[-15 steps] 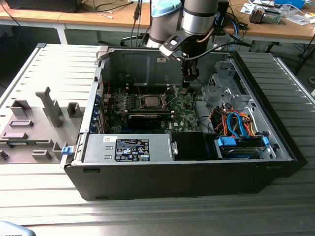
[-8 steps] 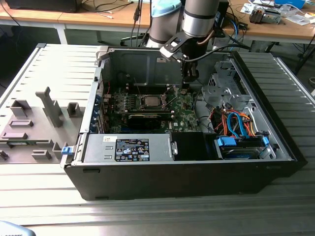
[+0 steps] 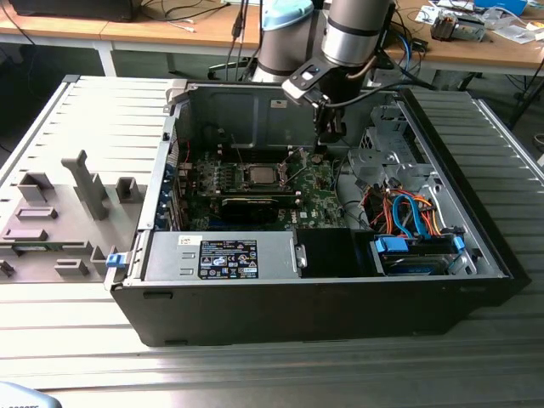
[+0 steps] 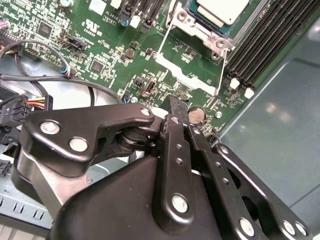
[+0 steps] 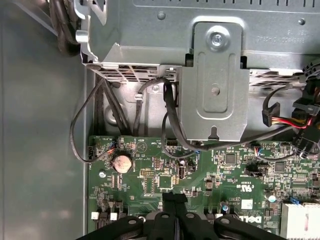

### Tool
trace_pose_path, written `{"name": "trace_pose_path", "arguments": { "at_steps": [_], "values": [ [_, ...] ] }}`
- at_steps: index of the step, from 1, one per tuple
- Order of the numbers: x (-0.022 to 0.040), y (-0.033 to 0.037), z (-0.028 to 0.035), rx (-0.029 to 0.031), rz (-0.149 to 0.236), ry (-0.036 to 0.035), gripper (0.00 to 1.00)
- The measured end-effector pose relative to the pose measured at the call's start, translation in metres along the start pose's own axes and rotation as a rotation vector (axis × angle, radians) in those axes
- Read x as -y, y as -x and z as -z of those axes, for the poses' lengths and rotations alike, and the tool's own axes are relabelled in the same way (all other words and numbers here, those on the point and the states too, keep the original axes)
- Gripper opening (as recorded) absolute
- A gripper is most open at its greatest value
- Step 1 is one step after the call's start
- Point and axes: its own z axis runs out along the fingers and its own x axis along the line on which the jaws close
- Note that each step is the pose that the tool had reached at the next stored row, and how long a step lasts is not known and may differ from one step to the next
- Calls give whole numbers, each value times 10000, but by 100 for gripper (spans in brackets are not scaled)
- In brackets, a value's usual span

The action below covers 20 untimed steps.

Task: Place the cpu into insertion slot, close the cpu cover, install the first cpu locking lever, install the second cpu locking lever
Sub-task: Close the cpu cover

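Position of cpu point(image 4: 222, 9): lying flat in the insertion slot point(image 3: 258, 177), pale metal top facing up, about mid-way across the green circuit board point(image 3: 319, 204), inside the open computer case point(image 3: 297, 314). A silvery frame with screw heads borders it in the second wrist view; I cannot tell whether that is the cover lying shut. Two thin wire locking levers point(image 4: 163, 40) stand clear of the frame's sides, not tucked down.

Gripper point(image 3: 329, 134) hangs from the arm above the board, on the exterior view's right of the slot and a little farther back, near the case's far wall. Well apart from the chip, touching nothing. In both wrist views its jaws are pressed together, tips meeting, nothing between them point(image 4: 176, 105) point(image 5: 174, 196).

Just beyond the fingertips in the second wrist view lies a round coin battery point(image 4: 195, 116), also seen in the first wrist view. Long black memory slots point(image 4: 265, 35) run alongside the chip's frame.

Farther out: a grey metal drive bracket point(image 5: 215, 90) with dark cables looping beneath it. Orange and blue cables point(image 3: 404, 212) are bundled at the case's right. A power supply box point(image 3: 225, 255) with a label sits along the near side.

Case rests on a ribbed metal worktop point(image 3: 255, 365). A grey fixture tray point(image 3: 51, 221) lies to the exterior view's left.
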Motion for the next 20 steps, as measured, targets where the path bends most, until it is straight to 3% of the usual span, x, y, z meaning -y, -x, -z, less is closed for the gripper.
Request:
{"name": "trace_pose_path", "arguments": {
  "at_steps": [3,20],
  "values": [
    [-31,-2,-5,-6,6,-145,11],
    [-87,-15,-41,-6,4,-147,11]
  ]
}}
